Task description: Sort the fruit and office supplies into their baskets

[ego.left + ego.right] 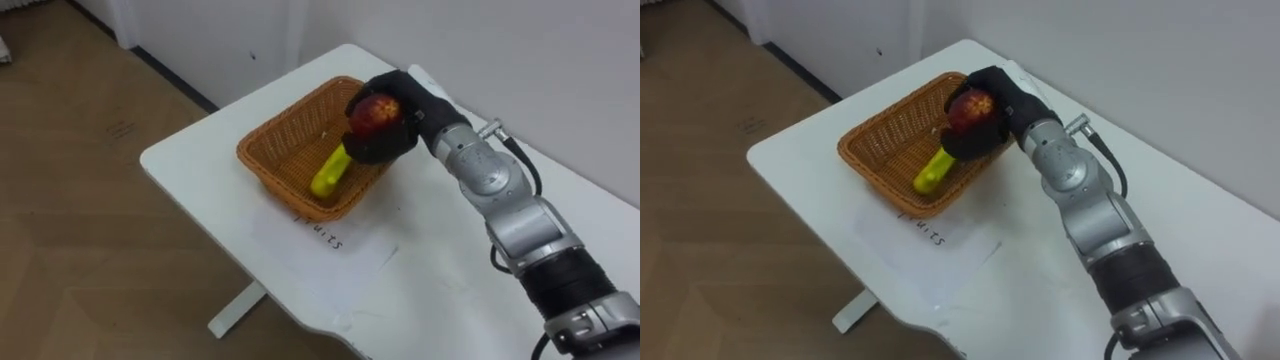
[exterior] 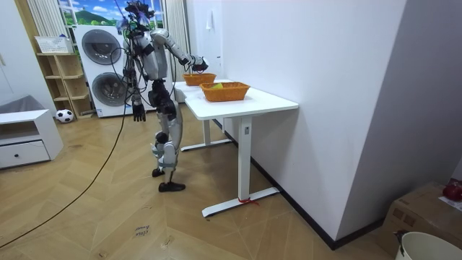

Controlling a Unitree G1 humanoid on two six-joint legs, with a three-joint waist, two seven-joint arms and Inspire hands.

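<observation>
Left eye view: the right robot hand (image 1: 415, 110) curls round a red apple (image 1: 375, 113) with yellow patches, above the basket's (image 1: 272, 140) 3 o'clock rim. A yellow fruit (image 1: 330, 172) lies inside at 5 o'clock. The left robot hand (image 2: 137, 110) hangs low, open.

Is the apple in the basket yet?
Not yet: the right robot hand grips the apple over the basket.

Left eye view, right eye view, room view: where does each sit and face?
Left eye view: on the head, looking down at the table and basket; right hand, fingers round an apple.
Right eye view: beside it, same aim, same hand.
Room view: across the room, facing the whole robot beside the table; left hand hangs.
All three share the table and basket.
</observation>
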